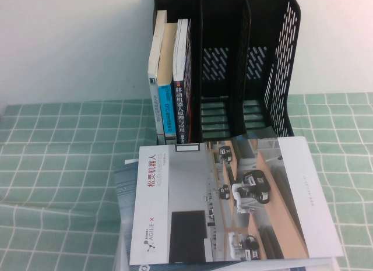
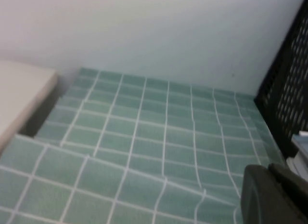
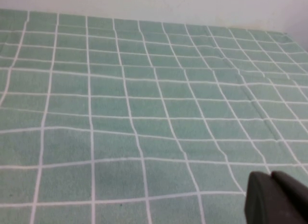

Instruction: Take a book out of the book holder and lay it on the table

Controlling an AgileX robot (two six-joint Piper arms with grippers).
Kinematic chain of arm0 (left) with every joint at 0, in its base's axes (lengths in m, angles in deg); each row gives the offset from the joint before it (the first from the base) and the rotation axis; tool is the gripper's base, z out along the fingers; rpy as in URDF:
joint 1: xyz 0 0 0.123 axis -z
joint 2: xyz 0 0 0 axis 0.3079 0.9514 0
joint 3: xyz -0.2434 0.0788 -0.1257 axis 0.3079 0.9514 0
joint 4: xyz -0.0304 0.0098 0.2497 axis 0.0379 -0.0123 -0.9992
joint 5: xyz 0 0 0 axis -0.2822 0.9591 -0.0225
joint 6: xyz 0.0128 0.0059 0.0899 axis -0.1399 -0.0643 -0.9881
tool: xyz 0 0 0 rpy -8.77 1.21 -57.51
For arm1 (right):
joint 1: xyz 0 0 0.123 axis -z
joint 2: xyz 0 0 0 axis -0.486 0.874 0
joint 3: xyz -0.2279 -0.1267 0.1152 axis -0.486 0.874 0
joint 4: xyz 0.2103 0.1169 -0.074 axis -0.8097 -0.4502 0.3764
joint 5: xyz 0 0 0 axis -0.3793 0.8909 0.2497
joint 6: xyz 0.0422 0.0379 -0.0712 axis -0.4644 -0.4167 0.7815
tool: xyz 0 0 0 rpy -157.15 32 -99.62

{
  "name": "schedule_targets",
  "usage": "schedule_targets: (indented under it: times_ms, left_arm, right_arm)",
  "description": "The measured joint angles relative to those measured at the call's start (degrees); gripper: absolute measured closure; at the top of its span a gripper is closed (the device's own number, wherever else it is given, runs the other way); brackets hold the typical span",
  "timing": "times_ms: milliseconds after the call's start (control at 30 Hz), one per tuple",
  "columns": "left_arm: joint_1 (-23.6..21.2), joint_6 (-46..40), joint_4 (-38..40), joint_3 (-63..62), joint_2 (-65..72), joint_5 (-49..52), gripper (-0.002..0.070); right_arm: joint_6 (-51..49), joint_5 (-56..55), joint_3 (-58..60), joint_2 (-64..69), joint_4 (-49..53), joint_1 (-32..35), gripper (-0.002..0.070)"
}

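Observation:
A black perforated book holder stands at the back of the table. Its left compartment holds three upright books: a grey one, a blue-spined one and a dark one. The other two compartments are empty. A large Agilex booklet lies flat in front of the holder. Neither arm shows in the high view. My left gripper is shut and empty, high over the cloth, left of the holder. My right gripper is shut and empty over bare cloth.
A green checked cloth covers the table, wrinkled in places. More flat booklets stick out under the large one at the front. A white wall is behind. A pale block lies off the cloth's edge in the left wrist view.

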Motion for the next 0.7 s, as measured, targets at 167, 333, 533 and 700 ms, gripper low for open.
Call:
schedule_targets:
  times_ms: [167, 333, 533, 700]
  left_arm:
    - [0.0, 0.0, 3.1, 5.7, 0.0, -4.4, 0.0678]
    - [0.0, 0.1, 3.7, 9.4, 0.0, -9.4, 0.0678]
    - [0.0, 0.1, 4.2, 9.4, 0.0, -3.9, 0.0678]
    - [0.0, 0.1, 5.8, 9.4, 0.0, -3.5, 0.0678]
  right_arm:
    - [0.6, 0.4, 0.0, 0.0, -0.9, 0.0, 0.0678]
    - [0.6, 0.4, 0.0, 0.0, -3.1, 0.0, 0.0678]
    - [5.6, 0.4, 0.0, 0.0, -4.4, -2.9, 0.0678]
    - [10.6, 0.4, 0.0, 0.0, -8.2, -4.1, 0.0678]
